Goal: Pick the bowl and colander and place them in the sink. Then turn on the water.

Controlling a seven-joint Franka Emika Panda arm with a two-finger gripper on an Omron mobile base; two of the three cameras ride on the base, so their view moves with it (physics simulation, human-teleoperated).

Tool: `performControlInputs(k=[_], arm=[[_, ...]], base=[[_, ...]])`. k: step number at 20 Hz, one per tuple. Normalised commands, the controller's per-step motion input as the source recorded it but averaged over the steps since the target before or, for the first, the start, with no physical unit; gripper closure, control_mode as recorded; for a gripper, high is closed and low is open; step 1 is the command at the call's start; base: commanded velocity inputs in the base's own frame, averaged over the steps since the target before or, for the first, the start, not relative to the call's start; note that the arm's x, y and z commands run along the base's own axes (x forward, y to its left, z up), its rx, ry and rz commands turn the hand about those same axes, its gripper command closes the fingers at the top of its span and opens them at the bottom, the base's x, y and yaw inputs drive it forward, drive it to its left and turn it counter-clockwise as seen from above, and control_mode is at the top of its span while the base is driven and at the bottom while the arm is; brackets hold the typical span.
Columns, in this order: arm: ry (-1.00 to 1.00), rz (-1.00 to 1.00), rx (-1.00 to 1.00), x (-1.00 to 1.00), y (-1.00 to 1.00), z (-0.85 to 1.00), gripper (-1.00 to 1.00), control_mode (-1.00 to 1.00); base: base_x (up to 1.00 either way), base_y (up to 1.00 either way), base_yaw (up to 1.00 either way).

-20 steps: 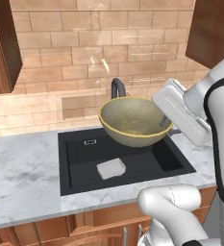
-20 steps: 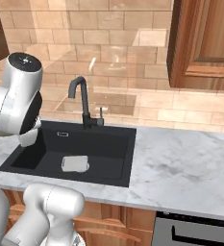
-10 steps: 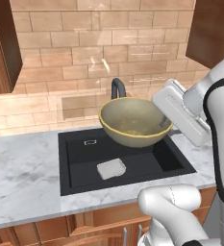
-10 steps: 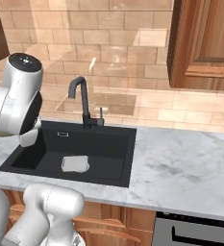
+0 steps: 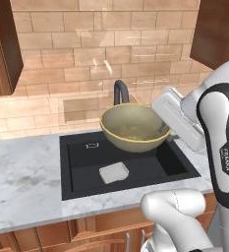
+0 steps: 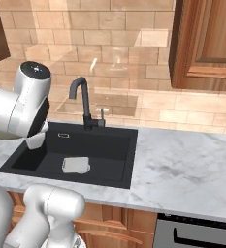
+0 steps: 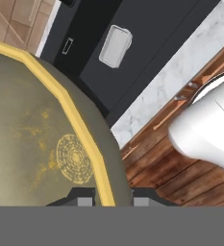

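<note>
The yellow-tan bowl [image 5: 133,129] with its golden rim hangs in the air over the black sink [image 5: 135,172], tilted a little, in front of the dark faucet [image 5: 118,89]. My gripper [image 5: 161,129] is shut on the bowl's right rim. In the hand view the bowl [image 7: 36,134] covers the left half, and its rim runs down between the fingertips of my gripper [image 7: 112,201]. The sink [image 6: 109,155] and faucet [image 6: 83,99] also show in the right base view.
A pale grey shallow tray [image 5: 114,173] lies on the sink floor [image 7: 115,46]. Marble counter [image 5: 22,182] flanks the basin, wider on the right [image 6: 192,169]. A brick wall stands behind, wooden cabinets above, and an oven front [image 6: 197,232] below.
</note>
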Motion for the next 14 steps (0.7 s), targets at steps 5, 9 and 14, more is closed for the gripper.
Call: performControlInputs(k=[5,9,14], arm=[[0.00,0.00,0.00,0.12,-0.05,-0.38,1.00,-1.00],[0.01,0.00,0.00,0.05,-0.09,-0.23,1.00,-1.00],[0.00,0.01,0.01,0.01,-0.15,-0.12,1.00,-1.00]], base=[[0.00,0.00,0.00],[0.00,0.00,0.00],[0.00,0.00,0.00]])
